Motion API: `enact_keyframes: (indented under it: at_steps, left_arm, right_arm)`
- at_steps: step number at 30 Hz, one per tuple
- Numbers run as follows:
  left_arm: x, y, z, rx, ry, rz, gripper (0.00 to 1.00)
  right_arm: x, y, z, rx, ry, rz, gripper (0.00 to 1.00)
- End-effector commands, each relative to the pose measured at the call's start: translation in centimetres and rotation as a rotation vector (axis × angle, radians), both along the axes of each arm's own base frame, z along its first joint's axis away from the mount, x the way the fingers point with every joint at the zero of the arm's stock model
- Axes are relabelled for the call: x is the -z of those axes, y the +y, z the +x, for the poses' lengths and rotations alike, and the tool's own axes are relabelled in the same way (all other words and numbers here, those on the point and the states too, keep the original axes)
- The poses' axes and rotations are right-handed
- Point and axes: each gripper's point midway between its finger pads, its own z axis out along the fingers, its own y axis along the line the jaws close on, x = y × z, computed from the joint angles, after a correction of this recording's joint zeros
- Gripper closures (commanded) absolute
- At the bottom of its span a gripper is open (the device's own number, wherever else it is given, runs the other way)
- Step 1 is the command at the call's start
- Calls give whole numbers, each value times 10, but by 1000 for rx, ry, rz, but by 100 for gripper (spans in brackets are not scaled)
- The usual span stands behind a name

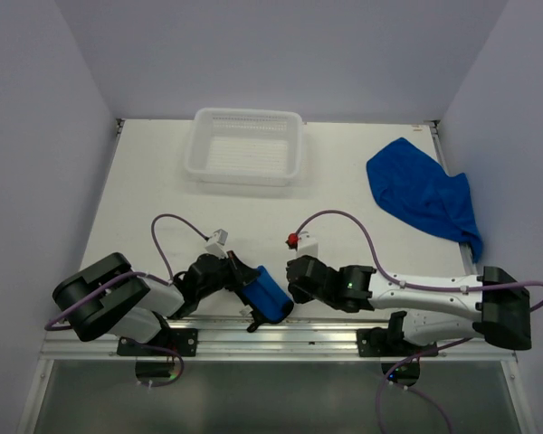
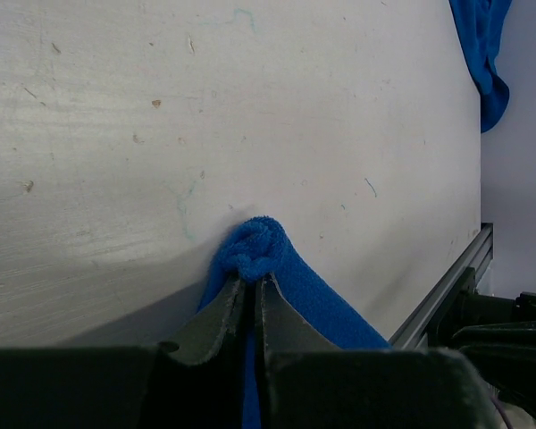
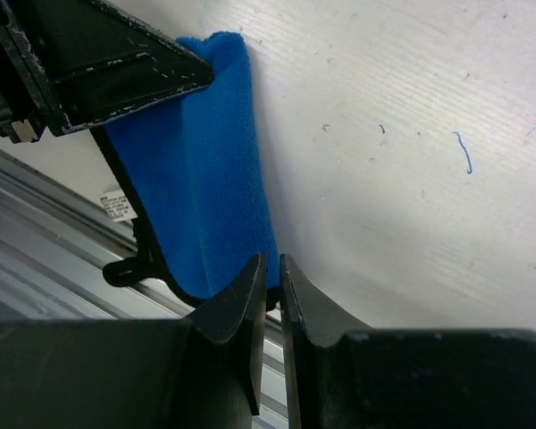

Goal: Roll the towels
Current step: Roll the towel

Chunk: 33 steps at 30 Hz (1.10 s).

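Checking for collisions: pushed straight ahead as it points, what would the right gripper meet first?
The rolled towel, immediately ahead of the right gripper; the left gripper holding it probably comes next.

A white slatted plastic basket [image 1: 244, 176] sits on the far part of the white table [image 1: 344, 181], close to the pale back wall [image 1: 281, 54]. Well to the near side of the basket, an aluminium rail [image 1: 281, 342] runs along the table's edge. It carries a small label [image 3: 116, 206], its print too blurred to read. Short blue scribbled marks [image 3: 464, 152] dot the tabletop, well apart from the basket.
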Motion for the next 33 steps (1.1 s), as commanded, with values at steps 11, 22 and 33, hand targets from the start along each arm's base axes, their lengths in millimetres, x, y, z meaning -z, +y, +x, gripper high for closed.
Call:
enact_keyframes:
  at_steps: [11, 22, 33]
  left_arm:
    - [45, 29, -20, -6, 79, 193, 100]
    - [45, 29, -20, -5, 79, 193, 100]
    - [43, 31, -20, -22, 90, 201, 100]
  right_arm:
    - [24, 29, -15, -52, 116, 89, 80]
    - [42, 24, -21, -67, 139, 25, 79]
    - [59, 31, -37, -115, 80, -119, 78]
